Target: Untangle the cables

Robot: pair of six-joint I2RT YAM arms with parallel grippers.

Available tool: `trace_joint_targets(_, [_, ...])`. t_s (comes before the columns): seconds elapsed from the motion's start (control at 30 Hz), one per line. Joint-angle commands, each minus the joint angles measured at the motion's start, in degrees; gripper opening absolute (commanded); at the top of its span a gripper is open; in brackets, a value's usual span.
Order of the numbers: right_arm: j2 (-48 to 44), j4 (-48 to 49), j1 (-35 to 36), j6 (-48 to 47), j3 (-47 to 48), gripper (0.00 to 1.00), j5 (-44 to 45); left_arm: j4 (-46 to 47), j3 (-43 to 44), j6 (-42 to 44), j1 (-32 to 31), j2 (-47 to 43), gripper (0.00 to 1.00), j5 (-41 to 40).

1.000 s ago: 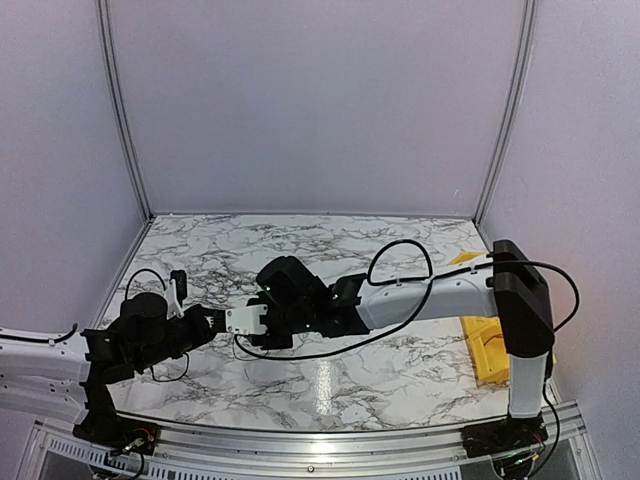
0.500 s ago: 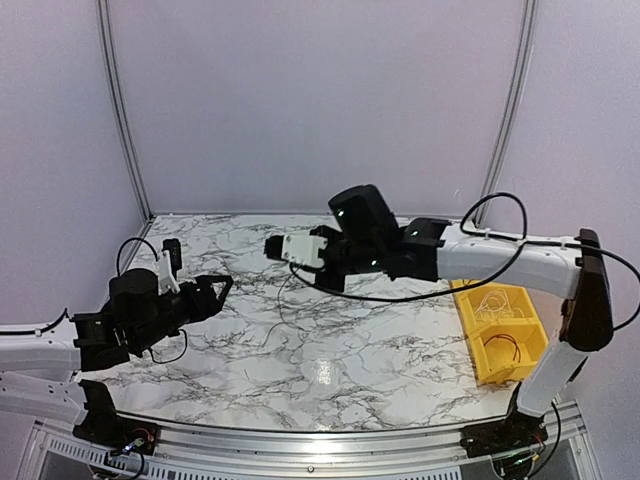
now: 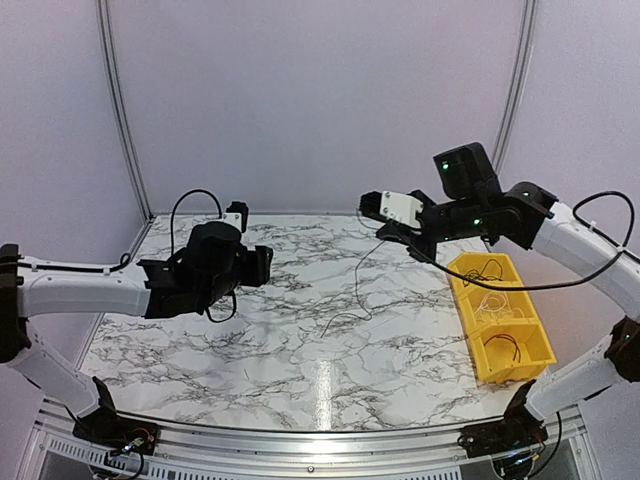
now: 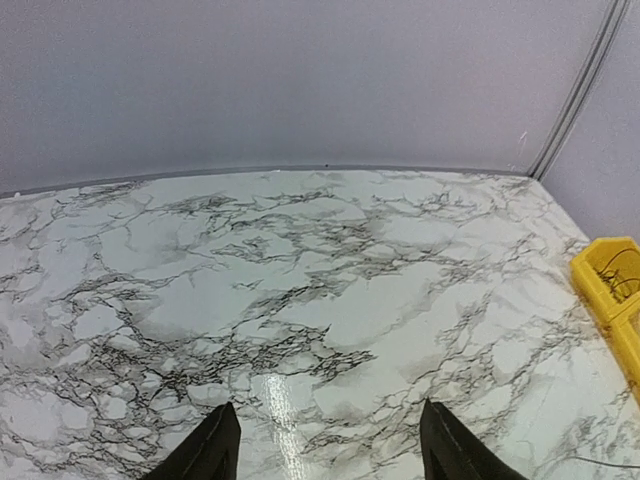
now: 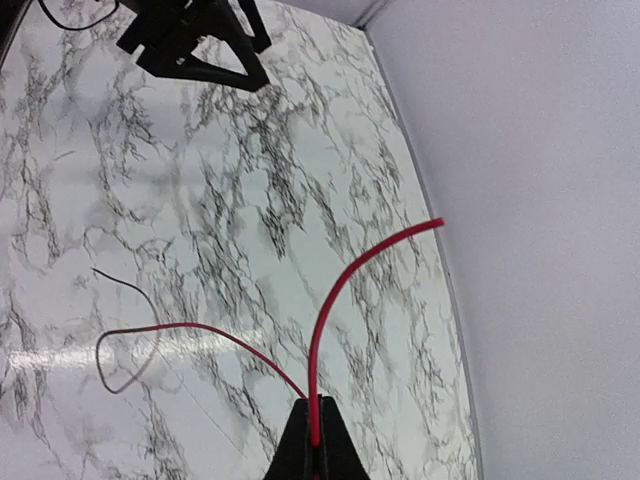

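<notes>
Right fingers clenched on a red cable, pinched partway along and raised above the marble surface. One end sticks up free. The other side droops to the surface and curls into a small loop near the middle; the tail looks dark there. Left fingers spread apart with nothing between them, hovering over the surface's left side, well apart from the red cable. Yellow bin at the right edge holds more cables, thin pale and dark loops in its compartments.
</notes>
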Motion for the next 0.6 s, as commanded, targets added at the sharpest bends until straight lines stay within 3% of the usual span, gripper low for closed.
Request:
trace_joint_targets(0.0, [-6.3, -12.3, -7.5, -5.5, -1.1, 0.00, -5.4, -8.8, 9.2, 1.3, 0.4, 7.7, 0.62, -3.0])
trace_joint_targets(0.2, [-13.4, -20.6, -15.3, -10.1, -2.0, 0.00, -3.1, -9.6, 14.5, 3.9, 0.5, 13.2, 0.63, 1.3])
trace_joint_targets(0.3, [-16.6, -24.6, -16.0, -11.9, -2.4, 0.00, 1.7, -10.8, 16.2, 4.5, 0.8, 15.1, 0.64, 5.9])
trace_joint_targets(0.57, [-24.1, -35.6, -16.3, -16.0, -4.7, 0.00, 18.5, -10.8, 13.8, 1.4, 1.4, 16.2, 0.64, 7.3])
